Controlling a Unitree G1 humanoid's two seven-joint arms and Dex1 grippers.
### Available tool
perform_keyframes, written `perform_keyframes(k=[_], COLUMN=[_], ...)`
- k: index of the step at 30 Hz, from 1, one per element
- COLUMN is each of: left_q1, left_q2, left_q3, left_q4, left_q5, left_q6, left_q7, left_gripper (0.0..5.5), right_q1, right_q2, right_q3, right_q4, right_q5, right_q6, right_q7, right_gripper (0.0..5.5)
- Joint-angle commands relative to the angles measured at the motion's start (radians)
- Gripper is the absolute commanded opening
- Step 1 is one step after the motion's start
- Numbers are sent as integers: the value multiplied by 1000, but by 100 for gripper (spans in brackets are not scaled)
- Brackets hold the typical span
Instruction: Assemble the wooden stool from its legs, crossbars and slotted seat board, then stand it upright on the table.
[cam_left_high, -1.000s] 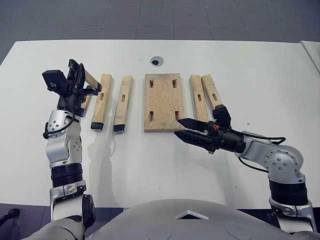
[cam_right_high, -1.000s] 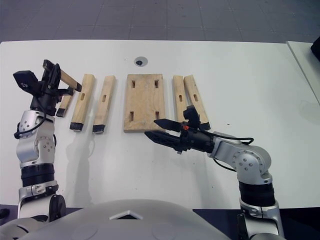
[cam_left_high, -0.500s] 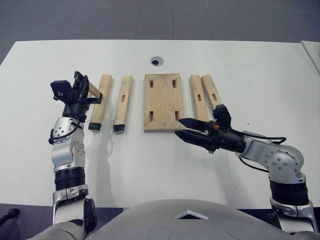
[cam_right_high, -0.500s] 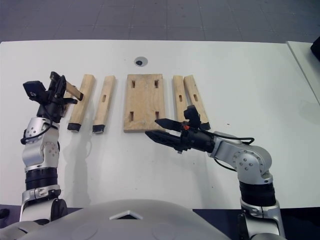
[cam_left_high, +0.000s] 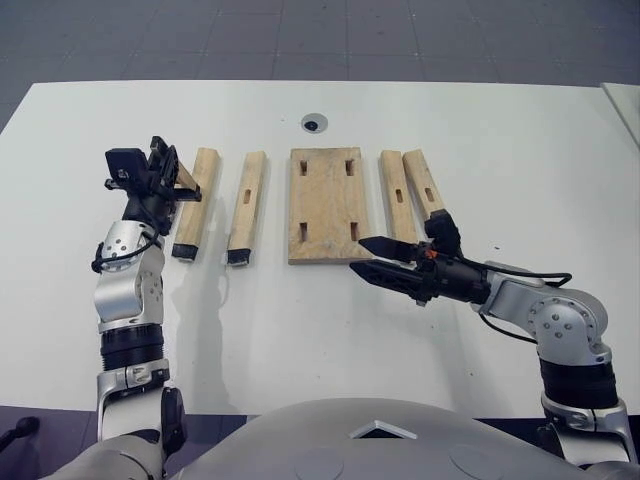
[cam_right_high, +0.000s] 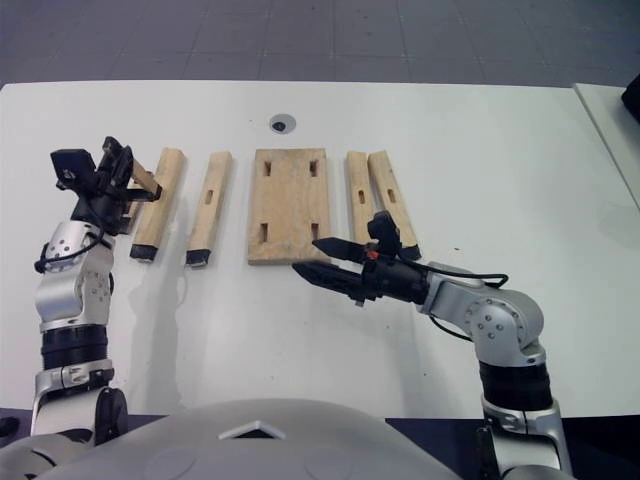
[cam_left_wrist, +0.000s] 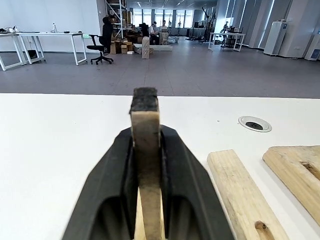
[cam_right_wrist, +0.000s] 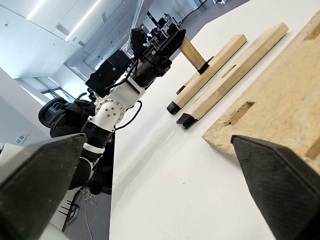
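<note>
Pale wood, a short crossbar (cam_left_wrist: 146, 145) with a black-capped end, is clamped between the closed fingers of the left gripper (cam_left_high: 163, 180). It is held above the white table (cam_left_high: 480, 130), capped end pointing away from the wrist. The part it most likely goes into is the nearest long wooden leg with a black foot (cam_left_high: 194, 203), which lies flat just beside that gripper, on the side toward the right arm. The leg's long axis runs away from the robot, so the crossbar sits across it at an angle, its capped end reaching over the leg's edge. Whether the two touch I cannot tell. The coming move, I judge, is to bring that end to the slot in the leg's face, and the left arm is plainly the nearer one for it.

The right gripper (cam_left_high: 357, 254) hangs low over the table with its fingers spread and nothing between them. The flat rectangular slotted seat board (cam_left_high: 328, 205) lies just ahead of its fingertips, near corner closest, its long axis also running away from the robot.

Counted:
- **Seat board:** one, with four slots.
- **Legs:** four, all slotted. The second leg (cam_left_high: 246, 205) lies between the first and the board. A third leg (cam_left_high: 397, 197) and a fourth leg (cam_left_high: 423, 183) lie side by side ahead of the right gripper's wrist, on the board's other flank.
- **Crossbars:** two that I can count, the one in the grip and one on the table, partly hidden by the left gripper.
</note>
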Motion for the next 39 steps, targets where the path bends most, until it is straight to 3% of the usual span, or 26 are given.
perform_keyframes(k=[1,3,4,9,16,20,24,28,34,39], left_q1=[30,5,-14,-240,-523,-422,-267,-317,-430,-250], left_q2=[-2,4,7,89,178,140,78,93,130,106], left_q3=[6,20,31,95,38,-18,-56,-17,73,155], left_q4=[0,-70,-106,-224,54,293,299,279,81,-215], left_q5=[4,-17,-26,-78,6,86,92,91,29,-22], left_q6=[125,138,140,169,157,165,212,136,46,77], left_q7=[32,34,37,39,18,31,13,39,41,55], left_gripper=[42,42,79,148,272,333,395,459,539,539], right_q1=[-11,-9,-8,-7,-9,0,6,14,16,31], right_q2=[-6,-5,-4,5,20,30,33,31,30,31], right_q3=[-3,-3,-3,1,14,19,22,19,20,21], right_q4=[-1,-2,-2,-5,-7,-10,-13,-15,-15,-28], right_q5=[-5,-5,-5,-5,-10,-15,-15,-14,-11,-6], right_q6=[2,1,0,-2,-10,-19,-23,-23,-20,-21], right_q7=[-4,-5,-6,-13,-22,-27,-33,-37,-42,-43], right_gripper=[540,540,540,540,540,540,540,540,540,540])
